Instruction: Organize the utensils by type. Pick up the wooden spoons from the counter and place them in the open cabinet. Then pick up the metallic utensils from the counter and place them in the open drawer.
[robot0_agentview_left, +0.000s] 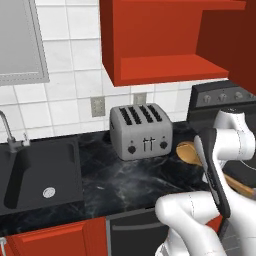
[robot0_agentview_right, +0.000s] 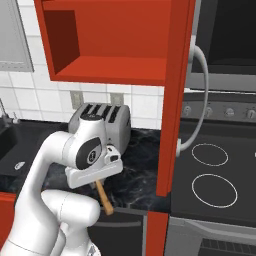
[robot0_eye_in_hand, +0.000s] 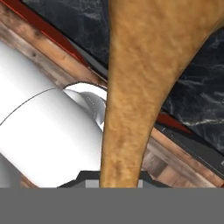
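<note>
A dark marbled counter (robot0_agentview_left: 130, 177) runs under white wall tiles, with a black sink (robot0_agentview_left: 42, 175) at its left end, a grey toaster (robot0_agentview_left: 141, 131) near the middle and a black stove (robot0_agentview_right: 220, 175) to the right. Above it hangs the open red cabinet (robot0_agentview_right: 115, 40), its shelf bare, its door (robot0_agentview_right: 175, 100) swung out edge-on toward me between the counter and the stove.

My claw (robot0_eye_in_hand: 120, 183) is closed on a wooden spoon (robot0_eye_in_hand: 140, 87). In the hand view the handle rises straight up from between my fingertips and widens into the bowl at the top, so I grip it high on the stem. In the left base view the spoon's bowl (robot0_agentview_left: 189, 152) shows just beside the toaster's right end, partly behind my forearm, with the handle running off to the lower right. In the right base view the handle end (robot0_agentview_right: 104, 197) pokes down and out below my hand, over the counter's front edge.

The toaster stands close on my left and the cabinet door's edge stands near on my right. Between them the counter top is bare marble, and the space up to the cabinet's front lip is open. Whether the spoon touches the counter, I cannot tell.
</note>
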